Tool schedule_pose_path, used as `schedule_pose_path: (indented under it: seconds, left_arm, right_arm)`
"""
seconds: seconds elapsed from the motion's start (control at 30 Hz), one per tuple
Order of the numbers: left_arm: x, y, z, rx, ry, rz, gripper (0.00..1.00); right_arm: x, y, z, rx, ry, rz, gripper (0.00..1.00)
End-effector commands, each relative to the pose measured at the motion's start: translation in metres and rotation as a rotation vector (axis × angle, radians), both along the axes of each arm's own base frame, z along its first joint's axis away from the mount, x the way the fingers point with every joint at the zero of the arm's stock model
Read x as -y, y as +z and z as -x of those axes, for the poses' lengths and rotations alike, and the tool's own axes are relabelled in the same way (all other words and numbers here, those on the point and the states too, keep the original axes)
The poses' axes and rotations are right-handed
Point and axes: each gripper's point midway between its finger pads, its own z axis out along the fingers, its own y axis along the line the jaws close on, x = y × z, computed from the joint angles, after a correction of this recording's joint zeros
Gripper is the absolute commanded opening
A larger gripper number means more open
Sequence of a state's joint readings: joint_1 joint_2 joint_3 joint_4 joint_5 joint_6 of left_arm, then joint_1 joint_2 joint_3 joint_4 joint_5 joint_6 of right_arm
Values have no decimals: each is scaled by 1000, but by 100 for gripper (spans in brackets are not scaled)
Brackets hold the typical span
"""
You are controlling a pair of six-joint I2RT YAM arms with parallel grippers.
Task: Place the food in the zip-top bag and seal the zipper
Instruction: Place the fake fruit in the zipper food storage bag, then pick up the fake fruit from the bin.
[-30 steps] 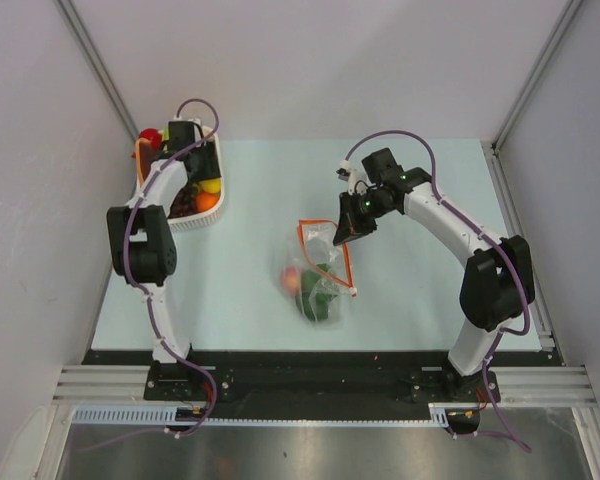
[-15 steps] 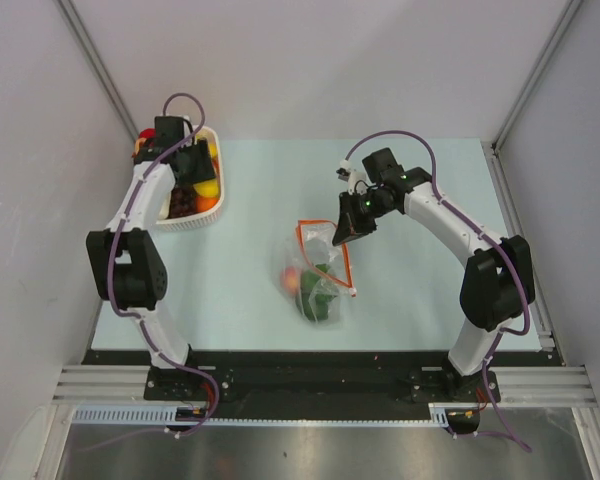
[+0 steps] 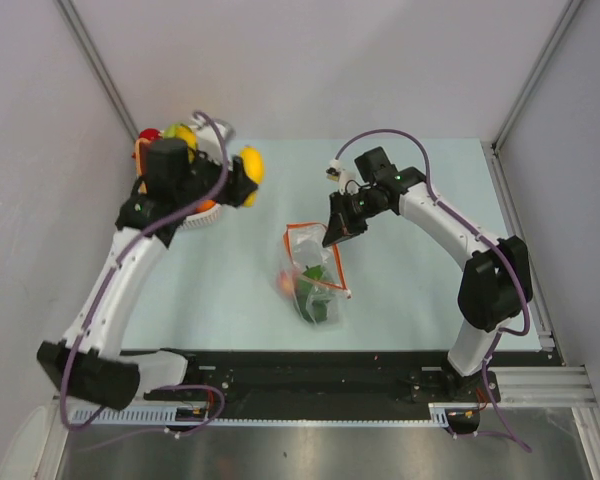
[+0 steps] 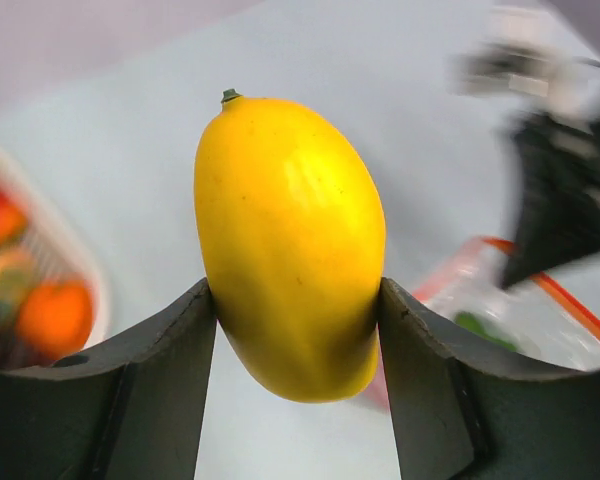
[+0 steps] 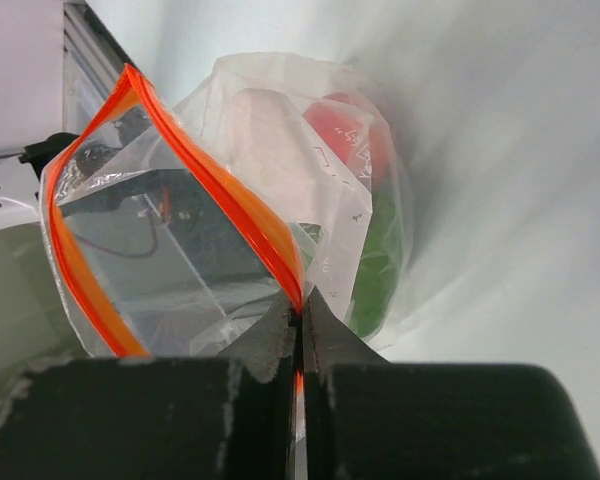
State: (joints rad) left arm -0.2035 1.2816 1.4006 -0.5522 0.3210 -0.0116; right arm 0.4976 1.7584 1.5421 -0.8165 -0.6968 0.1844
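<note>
The pale worktop (image 3: 420, 200) lies under both my arms. The white basket (image 3: 193, 223) sits at its far left corner, mostly hidden behind my left arm, with an orange round fruit (image 4: 55, 315) inside it.

The zip-top bag (image 3: 315, 275) lies near the middle of the worktop, well apart from the basket. Its mouth points to the far side and is raised and gaping. Inside, at its near end, lie a green piece (image 3: 320, 302) and a reddish piece (image 3: 288, 282), pressed close together.

My left tool (image 4: 295, 292) is up in the air between the basket and the bag, nearer the basket. It is part open, with both fingers (image 4: 175, 360) pressed flat on the sides of the yellow fruit (image 4: 285, 230), which stands upright with its stem end uppermost.

The zipper (image 5: 225, 195) runs as an orange-red strip around the bag's open mouth. My right tool (image 5: 300, 312) is closed almost fully, with only the thin plastic between the fingers. It pinches that strip at the right side of the mouth and holds the edge up off the worktop. I cannot make out the slider tab.
</note>
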Motion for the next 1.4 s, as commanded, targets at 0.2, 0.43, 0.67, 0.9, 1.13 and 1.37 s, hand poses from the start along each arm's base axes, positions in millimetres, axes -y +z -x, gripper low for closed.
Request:
schedule_pose_path:
  seconds: [0.2,0.43,0.67,0.9,1.13,1.37]
  left_arm:
    - [143,11,126,501,-890,-167,54]
    - [157,-39,142,518,-1071,-334,67]
    - [140,-57,135,438,-1036,-443,100]
    - [93,-15,110,378,-808,-343,100]
    - [-16,-57,25,84,-500,-489,89]
    - [-106,-95,-51,-105,-248,-781,81]
  right_arm:
    - [-19,28,8,4,69,-101,0]
    - [-22,35,14,-6,90,-124,0]
    - [-21,41,18,1,109,-140,0]
    - [-21,40,17,25,107,-121,0]
    - [-23,36,17,35,113,-106,0]
    - [-22,31,17,27,106,-89,0]
